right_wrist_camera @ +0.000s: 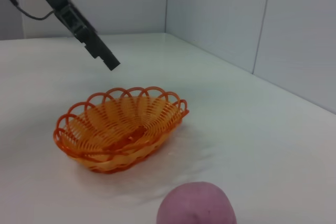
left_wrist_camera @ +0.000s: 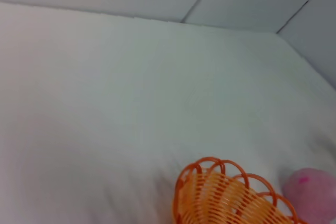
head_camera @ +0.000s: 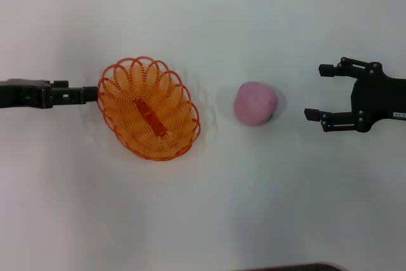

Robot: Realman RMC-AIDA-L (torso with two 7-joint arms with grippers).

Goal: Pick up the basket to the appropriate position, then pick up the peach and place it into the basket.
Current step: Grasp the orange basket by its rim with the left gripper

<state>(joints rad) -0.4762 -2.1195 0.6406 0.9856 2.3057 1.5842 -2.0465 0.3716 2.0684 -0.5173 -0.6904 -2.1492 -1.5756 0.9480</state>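
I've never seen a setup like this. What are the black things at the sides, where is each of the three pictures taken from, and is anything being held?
They are a two-armed robot's claws. The head view looks down from the robot's head; the other two come from wrist cameras. On the white table sit an oval orange wire-look plastic basket and a round pink toy peach, apart. The left claw hovers above the basket's rim, its fingers unclear. The right claw is open beside the peach. Nothing is held.
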